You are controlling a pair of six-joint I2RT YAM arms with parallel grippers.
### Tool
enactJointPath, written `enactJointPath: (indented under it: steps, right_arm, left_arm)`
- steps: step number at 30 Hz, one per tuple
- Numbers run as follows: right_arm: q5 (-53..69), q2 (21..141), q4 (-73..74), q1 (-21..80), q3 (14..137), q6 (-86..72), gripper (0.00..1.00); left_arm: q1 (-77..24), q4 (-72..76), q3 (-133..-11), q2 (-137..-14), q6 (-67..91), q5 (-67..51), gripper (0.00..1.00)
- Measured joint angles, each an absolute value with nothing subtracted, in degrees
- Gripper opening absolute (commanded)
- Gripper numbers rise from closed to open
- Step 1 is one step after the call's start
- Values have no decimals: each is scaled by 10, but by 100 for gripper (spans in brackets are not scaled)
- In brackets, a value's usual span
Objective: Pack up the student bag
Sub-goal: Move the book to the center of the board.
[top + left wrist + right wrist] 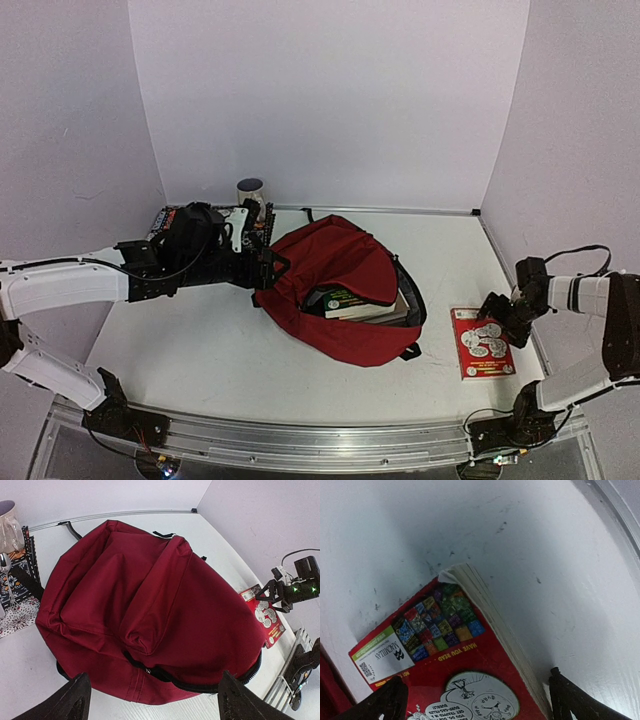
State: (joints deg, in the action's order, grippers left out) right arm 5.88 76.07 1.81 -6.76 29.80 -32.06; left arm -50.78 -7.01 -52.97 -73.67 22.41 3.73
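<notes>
**Student bag open on the tabletop — both claws spread, nothing gripped**

The student bag (335, 255) is laid on its side at the middle of the tabletop (200, 350). Its zipped mouth gapes toward its right, so the books (350, 303) stacked inside are exposed and room is left for more. At the bag's left edge the left claw (267, 269) is set with its fingers wide apart. The red fabric is seen just beyond the fingertips and nothing is held between them, though contact cannot be told. It is judged to be placed there to steady the bag. To the bag's right, a little apart from it, a red book (482, 343) lies flat. The right claw (498, 312) is held just above it, fully spread, with the book's page edge between the fingers — a pickup is judged to be the step in hand. Behind the bag's left corner a mug (250, 190) stands.
</notes>
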Motion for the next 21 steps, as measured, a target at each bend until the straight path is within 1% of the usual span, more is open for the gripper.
enactJointPath:
  steps: [8,10,21]
  right_arm:
    - [120,750,2,53,295,-367,98]
    - [131,750,2,75,295,-374,96]
    - [158,757,16,117,296,-365,72]
  left_arm:
    - [-508,-70,-530,-729,226,43,89]
    - [-508,-70,-530,-729,226,43,89]
    - [-508,-70,-527,-723,226,43,89]
